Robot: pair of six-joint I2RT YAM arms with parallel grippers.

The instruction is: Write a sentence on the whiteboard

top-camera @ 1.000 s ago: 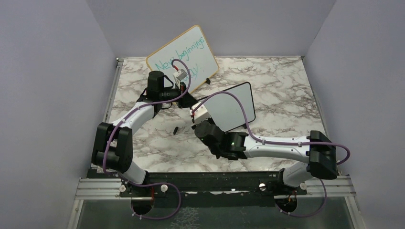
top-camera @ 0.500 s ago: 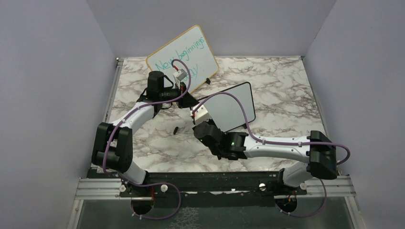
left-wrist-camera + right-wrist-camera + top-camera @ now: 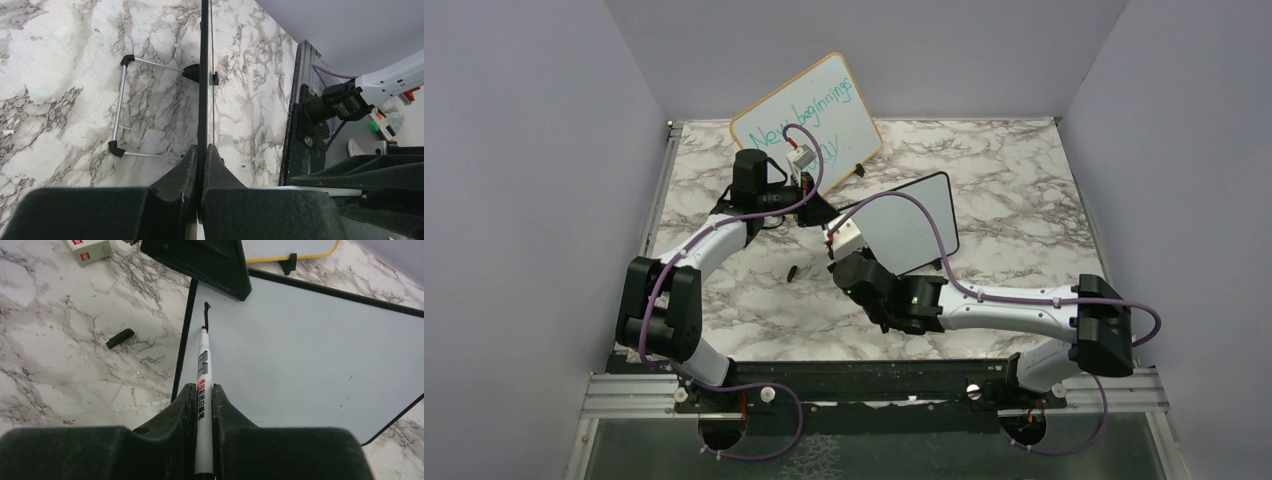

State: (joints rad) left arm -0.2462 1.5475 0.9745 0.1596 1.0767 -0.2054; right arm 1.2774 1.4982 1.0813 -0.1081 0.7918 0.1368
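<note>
- The right claw (image 3: 203,389) is closed on a white marker (image 3: 202,357) that points straight ahead of it. The tip touches the whiteboard (image 3: 310,350) close to the board's left edge.
- The black frame runs just left of the marker, with bare marble table (image 3: 50,355) beyond it. To the claw's right and ahead of it, the white face lies wide and unmarked.
- Of the sentence (image 3: 205,312), only one short black stroke shows, just ahead of the tip.
- The left claw (image 3: 203,154) is clamped on the whiteboard's rim, at the corner ahead of the right claw. In its own camera the board shows edge-on, a thin dark line running away from the fingers, so the face cannot be seen there.
- A wire prop (image 3: 120,105) with black feet reaches from the board down to the table on the left claw's left.
- A small black cap (image 3: 120,338) lies on the table left of the right claw, apart from the frame. A white box (image 3: 89,249) with a red label sits further ahead, cut off by the picture's top.
- The wood-framed board (image 3: 809,115) stands beyond the left claw. A cable crosses its teal writing, and the lower line cannot be read.
- From above, the right wrist hides the marker. The whiteboard's right end runs out of the right wrist view.
</note>
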